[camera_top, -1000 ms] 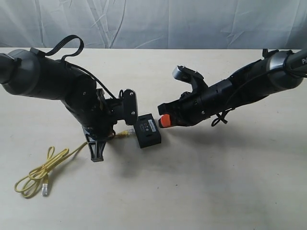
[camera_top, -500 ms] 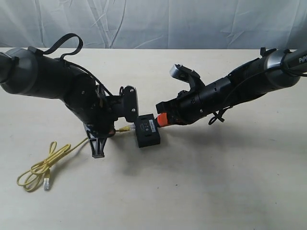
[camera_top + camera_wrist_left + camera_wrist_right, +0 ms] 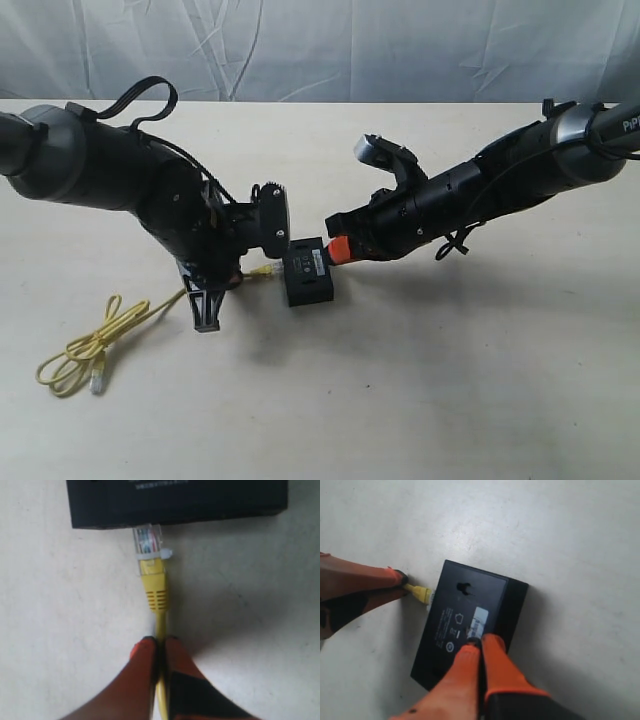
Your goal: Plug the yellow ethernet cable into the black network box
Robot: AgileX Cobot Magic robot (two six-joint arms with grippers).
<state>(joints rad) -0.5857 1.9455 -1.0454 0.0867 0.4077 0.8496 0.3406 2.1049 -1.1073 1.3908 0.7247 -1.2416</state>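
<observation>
Yellow ethernet cable [image 3: 154, 587], clamped in the left claw [image 3: 159, 641], touches its plug [image 3: 147, 540] to the black network box [image 3: 200, 500], where the closed right claw [image 3: 480, 641] rests.

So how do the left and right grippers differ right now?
The left gripper pinches the cable just behind its plug; the right gripper holds nothing. The left one points at the side of the box; the right one has its tips at the box's top, by the white label. Both are shut, with orange fingertips.
</observation>
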